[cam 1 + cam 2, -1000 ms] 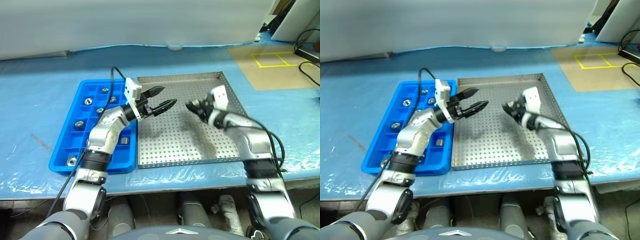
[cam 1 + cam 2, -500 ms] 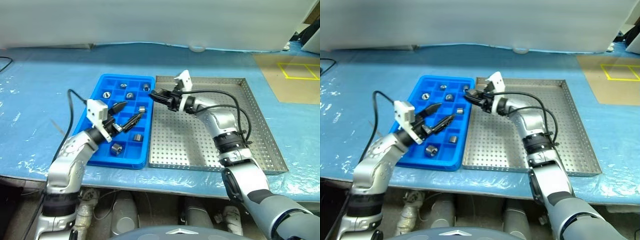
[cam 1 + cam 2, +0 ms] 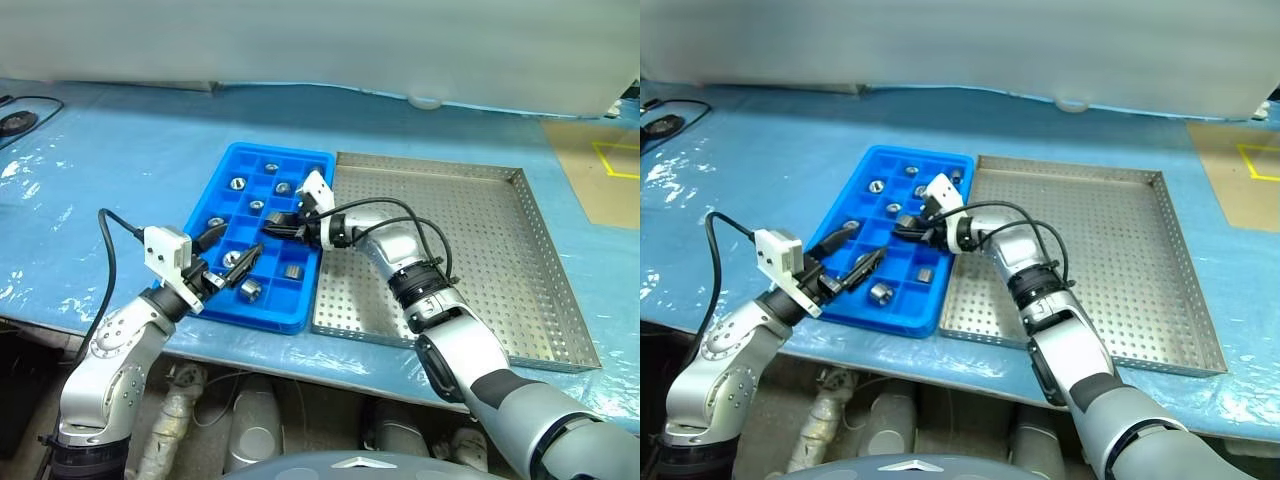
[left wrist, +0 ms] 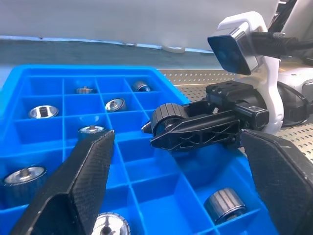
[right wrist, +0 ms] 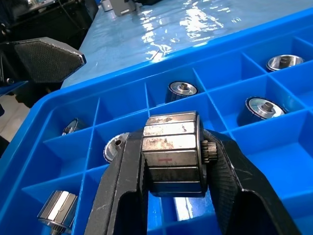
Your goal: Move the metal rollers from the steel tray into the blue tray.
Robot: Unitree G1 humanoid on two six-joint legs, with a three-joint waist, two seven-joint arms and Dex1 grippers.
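right pincer (image 5: 172, 161) gripping roller (image 5: 172, 152), above blue tray (image 3: 222, 183)

no readable text, labels or numbers appear on anything.

From my head cameras the roller (image 5: 172, 152) clamped in the right gripper (image 3: 277, 226) is small but visible; it hangs over the right half of the blue tray (image 3: 228, 212), around the middle rows. The right gripper's fingers (image 5: 122, 196) hide the roller's flanks in its wrist view. The left gripper (image 3: 226, 262) covers part of the tray's near compartments. The steel tray (image 3: 520, 300) has part of its near edge hidden behind my right arm.
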